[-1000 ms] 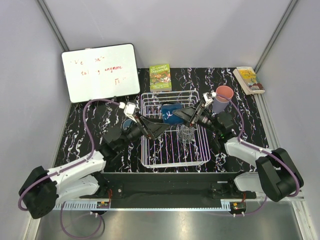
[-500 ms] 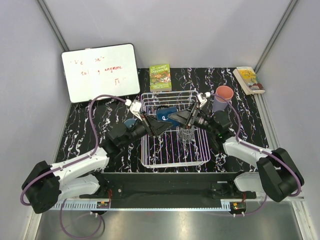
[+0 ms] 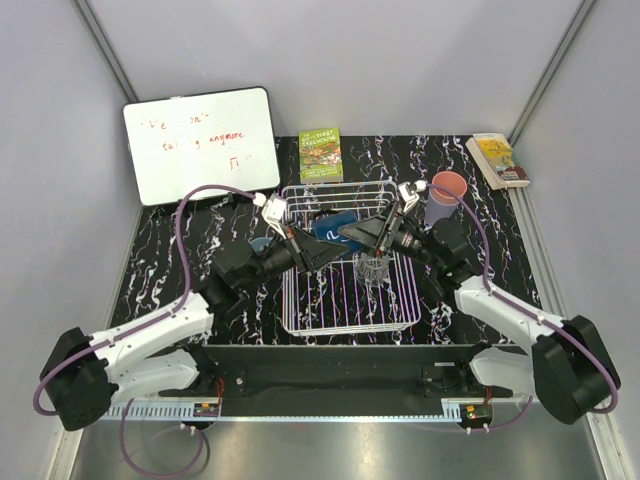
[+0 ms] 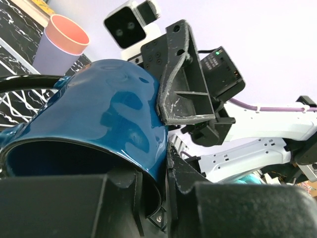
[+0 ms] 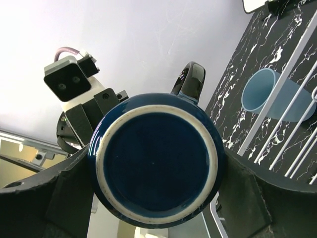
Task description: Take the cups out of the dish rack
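right claw (image 5: 157,171): clamped round base of dark blue cup (image 4: 111,116)
left claw (image 4: 151,198): at its rim, grip can't tell
dish rack (image 3: 345,312): clear glass (image 3: 372,268) below
outside: light blue cup (image 5: 270,94)

Ahead of me, the black marbled surface (image 3: 500,225) carries 1 whiteboard (image 3: 200,145) with red scribbles (far left), 1 green book (image 3: 320,155) lying flat at the far middle, and 1 more book (image 3: 497,160) at the far right corner.
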`<state>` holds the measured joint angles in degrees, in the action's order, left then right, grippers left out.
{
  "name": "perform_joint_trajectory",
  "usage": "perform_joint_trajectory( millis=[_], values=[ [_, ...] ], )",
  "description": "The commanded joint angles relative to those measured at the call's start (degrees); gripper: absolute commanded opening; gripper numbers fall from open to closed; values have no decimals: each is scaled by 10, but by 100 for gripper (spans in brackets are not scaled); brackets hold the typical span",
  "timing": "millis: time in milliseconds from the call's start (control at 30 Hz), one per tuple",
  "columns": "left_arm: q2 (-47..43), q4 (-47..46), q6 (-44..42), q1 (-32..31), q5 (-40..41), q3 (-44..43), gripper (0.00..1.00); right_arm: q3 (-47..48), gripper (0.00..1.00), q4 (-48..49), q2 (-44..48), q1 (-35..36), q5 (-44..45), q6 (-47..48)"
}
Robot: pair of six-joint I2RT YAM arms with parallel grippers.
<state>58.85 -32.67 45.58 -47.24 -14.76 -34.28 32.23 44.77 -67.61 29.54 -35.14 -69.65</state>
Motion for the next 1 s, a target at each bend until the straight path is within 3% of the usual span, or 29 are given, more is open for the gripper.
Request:
perform_joint_trajectory(
  millis=[0, 33, 67, 267, 600, 733, 967],
  values=[
    [-24, 121, -41, 4, 61, -23, 0, 54, 86, -85, 61, 5, 24, 117],
    [-37, 146, -44, 4, 68, -27, 0, 63, 97, -104, 76, 5, 37, 138],
    [-43, 163, -52, 4, 78, -30, 0, 68, 100, -147, 83, 5, 47, 150],
    [-97, 262, -85, 4, 138, -39, 0, 115, 100, -281, 104, 6, 109, 216],
    [-188, 349, -99, 6, 211, -61, 0, 124, 100, -319, 107, 5, 154, 229],
    [-195, 403, -122, 6, 247, -102, 0, 136, 100, -346, 114, 5, 169, 247],
    [-149, 573, -156, 7, 401, -206, 0, 148, 100, -418, 125, 5, 225, 281]
  ],
)
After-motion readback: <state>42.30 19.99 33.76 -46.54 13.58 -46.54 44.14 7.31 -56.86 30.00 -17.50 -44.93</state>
